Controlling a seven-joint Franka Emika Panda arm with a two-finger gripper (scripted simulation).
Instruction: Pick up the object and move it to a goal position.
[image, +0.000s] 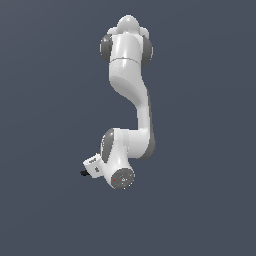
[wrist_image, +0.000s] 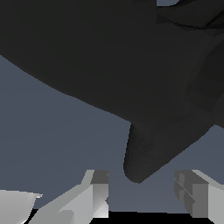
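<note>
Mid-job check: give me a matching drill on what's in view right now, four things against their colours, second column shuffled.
Things:
1. spring clamp
2. fingers
3. arm
4. background

Colours:
a. white with grey joints
b. slate blue
c. black
d. pale grey

Pairs: 1-c, 2-d, 3-a, 4-b.
</note>
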